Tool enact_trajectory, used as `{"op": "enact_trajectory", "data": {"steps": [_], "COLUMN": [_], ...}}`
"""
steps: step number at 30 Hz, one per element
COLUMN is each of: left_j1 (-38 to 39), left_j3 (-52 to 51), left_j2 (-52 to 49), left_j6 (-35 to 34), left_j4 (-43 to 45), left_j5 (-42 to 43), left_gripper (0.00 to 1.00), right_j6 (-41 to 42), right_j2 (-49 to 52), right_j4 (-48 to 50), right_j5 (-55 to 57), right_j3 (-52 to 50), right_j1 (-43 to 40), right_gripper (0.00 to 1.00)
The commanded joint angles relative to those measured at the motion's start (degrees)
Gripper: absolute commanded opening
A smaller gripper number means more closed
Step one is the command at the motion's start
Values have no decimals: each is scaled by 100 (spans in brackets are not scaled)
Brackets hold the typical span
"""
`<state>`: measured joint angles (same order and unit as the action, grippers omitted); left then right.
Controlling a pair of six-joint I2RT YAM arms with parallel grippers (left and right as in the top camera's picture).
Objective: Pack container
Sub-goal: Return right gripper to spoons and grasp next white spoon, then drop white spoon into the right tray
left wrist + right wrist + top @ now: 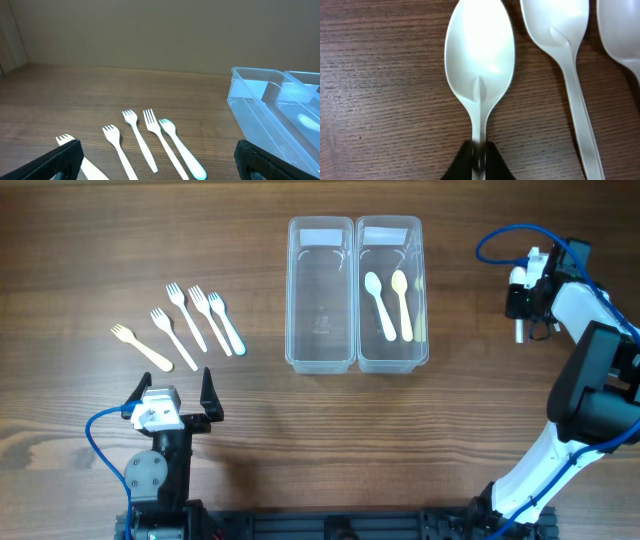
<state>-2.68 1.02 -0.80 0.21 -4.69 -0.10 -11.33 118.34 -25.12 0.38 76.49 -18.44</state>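
1. Wood-grain table (300, 440) fills the overhead view. At 12 o'clock from its middle stands the container (320, 330), two clear tubs side by side. The left tub is bare; the right one holds two spoons (381, 308) lying lengthwise. Five forks (190, 325) lie in a loose row at 9 o'clock, well apart from the tubs. The left gripper (175, 380) sits at 7 o'clock with its jaws spread wide, holding nothing. The right gripper (521, 315) is at 3 o'clock of the container, and its jaws are closed on a white spoon.
2. In the left wrist view, the spread fingers (62, 160) frame the forks. The container's near corner is at 3 o'clock, apart from them.
3. In the right wrist view, black fingertips (462, 162) press together on the handle of a white spoon (480, 60) lying on the wood. A second spoon (560, 30) lies just beside it at 3 o'clock, and a third spoon (625, 25) shows at the frame edge.
4. The container looks thin, light and slick, so a nudge would likely slide it. Its walls probably flex, so the rim of a long side is the place to steady it. The cutlery seems light, stiff and slippery, so it is best pinched mid-handle and lowered flat into a tub.
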Motion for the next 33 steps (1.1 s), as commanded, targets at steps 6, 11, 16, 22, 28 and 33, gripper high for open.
{"op": "enact_trajectory", "data": {"steps": [6,11,16,22,28,33], "left_j1": [33,33,33,33,33,33], "left_j3": [-48,-48,-48,-48,-48,-48], "left_j2": [42,42,42,42,42,42], "left_j6": [107,107,107,107,107,107], "left_j4": [17,17,17,17,17,17], "left_j5": [50,50,50,50,50,50], "left_gripper": [100,100,100,100,100,100], "right_j6": [568,643,728,1012,1303,1368], "right_j2": [-223,-1193,-2352,-2938,-2813,-2315], "right_j4": [-190,-192,-345,-492,-485,-372], "right_j5": [-111,-269,-702,-1104,-1075,-1071], "right_j3": [39,39,39,39,-13,-13], "right_j1": [28,212,678,1478,2367,2911], "right_gripper": [4,4,4,4,4,4]}}
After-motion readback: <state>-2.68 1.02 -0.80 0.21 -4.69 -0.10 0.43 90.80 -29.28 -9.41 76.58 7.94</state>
